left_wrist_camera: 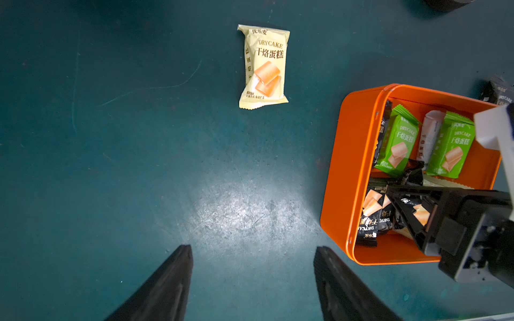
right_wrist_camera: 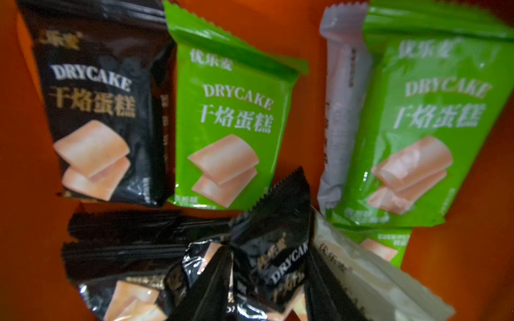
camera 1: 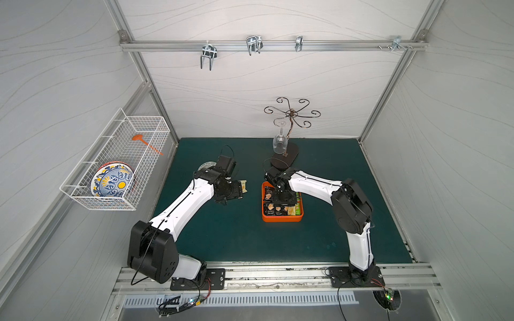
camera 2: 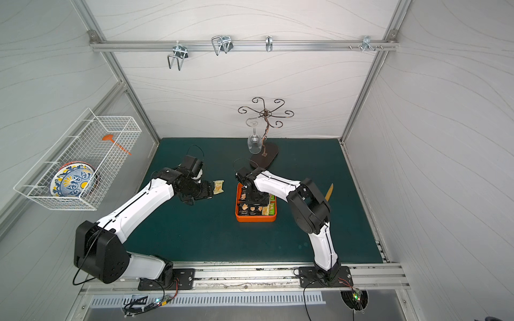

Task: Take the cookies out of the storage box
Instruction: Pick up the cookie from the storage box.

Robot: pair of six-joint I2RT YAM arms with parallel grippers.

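Storage box (camera 1: 282, 219): you have one, mid-mat (camera 1: 236, 236).

Cookies (camera 1: 270, 208) inside it, read from the right wrist view:
- green packets (right_wrist_camera: 230, 125): three, one mostly buried
- black packets (right_wrist_camera: 103, 111): at least three, overlapping, so treat that as a floor
- pale packets (right_wrist_camera: 342, 111): two, one on edge

Outside the box you have two: a pale yellow packet (camera 2: 218, 186) at 9 o'clock of it, and a loose black packet (left_wrist_camera: 498, 91) past its wall, bearing unclear.

Wire basket (camera 1: 97, 204): one, at 9 o'clock of the mat, holding one orange utensil (camera 1: 138, 137) and at least one patterned plate (camera 1: 112, 180).

Glass rack (camera 1: 290, 112): one, at 12 o'clock, with one wine glass (camera 1: 279, 144).

Rail hooks (camera 1: 253, 44): four.
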